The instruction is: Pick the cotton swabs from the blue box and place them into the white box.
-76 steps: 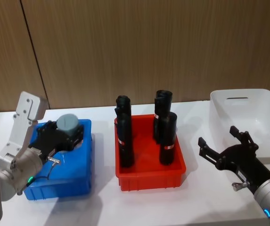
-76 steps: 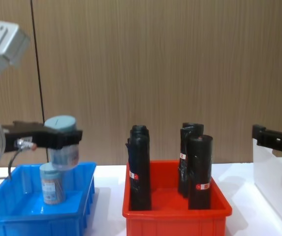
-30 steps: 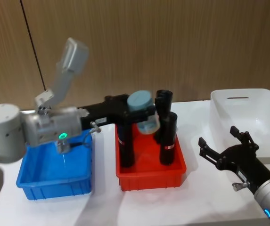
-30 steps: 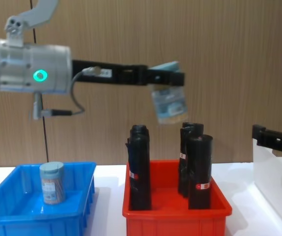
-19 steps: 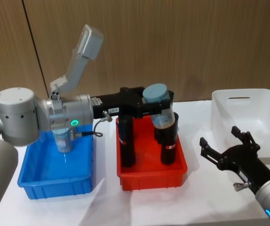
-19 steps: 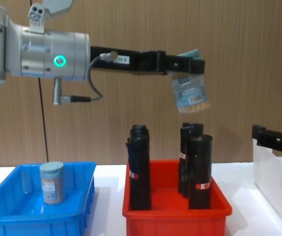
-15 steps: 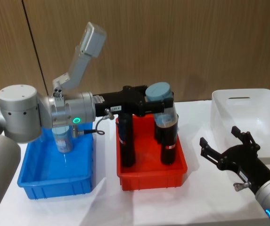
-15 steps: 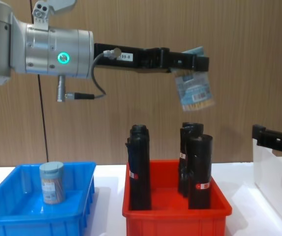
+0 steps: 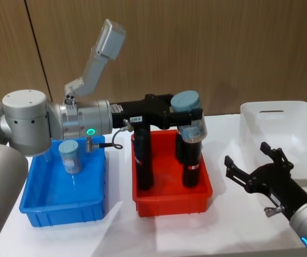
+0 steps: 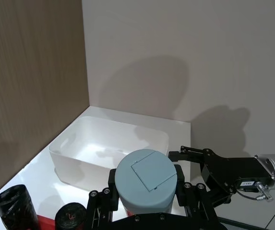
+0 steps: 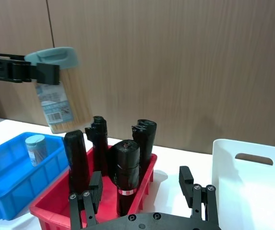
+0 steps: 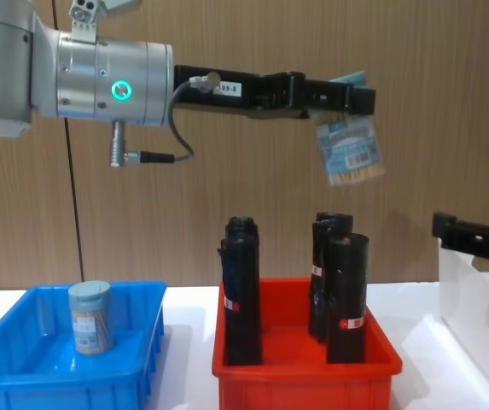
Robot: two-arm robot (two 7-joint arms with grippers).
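One swab jar gripped in left hand.

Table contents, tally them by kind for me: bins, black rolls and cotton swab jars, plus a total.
3 bins: the blue box, the red bin, the white box.
4 black rolls, standing in the red bin.
2 jars of cotton swabs: one in the blue box, one gripped by the left hand above the red bin.
Total: 9.

Lifted clear of blue box, swung rightward — now high above right-hand black rolls of red bin, nearer white box: left pincer clamped on cotton swabs jar. Nudged slightly leftward: right pincer.
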